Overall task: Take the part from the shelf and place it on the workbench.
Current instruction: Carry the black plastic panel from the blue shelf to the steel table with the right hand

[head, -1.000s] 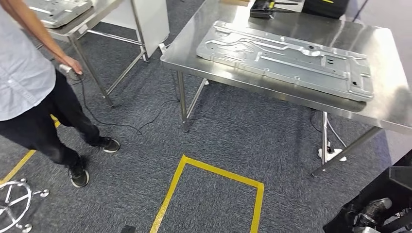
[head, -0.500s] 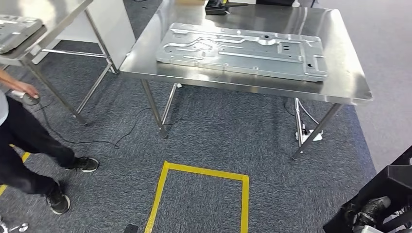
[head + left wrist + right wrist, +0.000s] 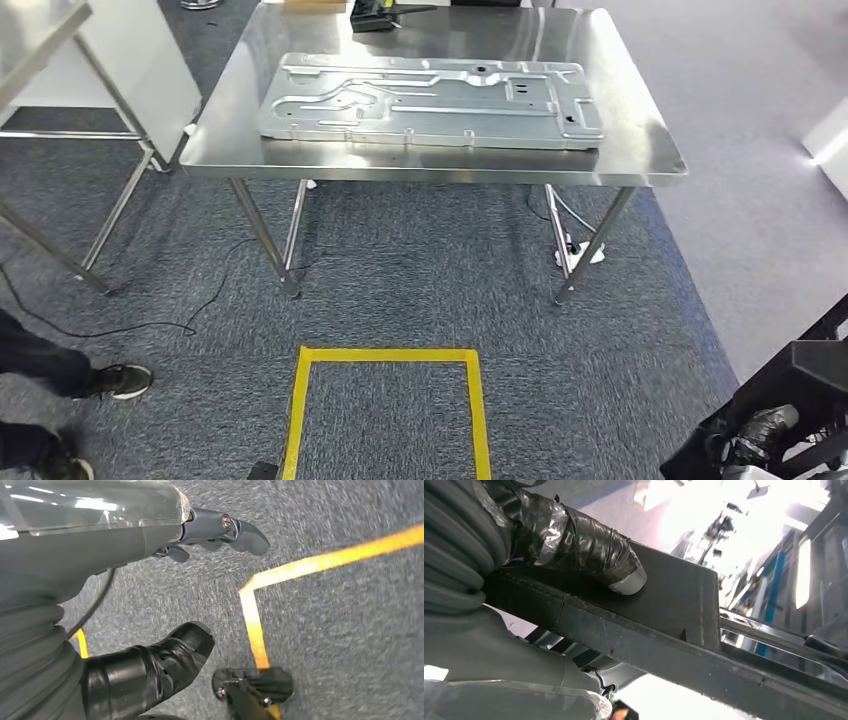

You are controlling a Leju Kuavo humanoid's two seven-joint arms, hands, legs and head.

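the part [image 3: 812,368], a long dark frame with raised parts and openings, is not on any surface: it sits in the right hand [image 3: 762,436], low at the robot's right side and well short of the workbench [image 3: 640,152]. the right wrist view shows that hand clamped on it, the taped thumb [image 3: 589,550] pressed flat on the broad face while the rest of the hand lies under it. that looks like a carrying hold, chosen to keep the frame from sliding or tipping on the walk. its long axis seems to run across the palm and out past the thumb, with the broad face turned up toward the thumb. in the head view it slants up toward the robot's right and is cut by the picture's edge, so i cannot tell which end leads. the left hand [image 3: 125,550] hangs over the carpet, its thumb and fingers [image 3: 240,530] apart, holding nothing and kept out of the way. the workbench stands square ahead, beyond the yellow tape square [image 3: 385,354] on the floor, which looks like a standing mark. a large pressed metal panel [image 3: 430,100] lies lengthwise along the near edge and takes up most of the top. bare steel is left at the right edge and toward the far right corner, the likely room for the part. a small dark device [image 3: 375,15] sits at the far edge.
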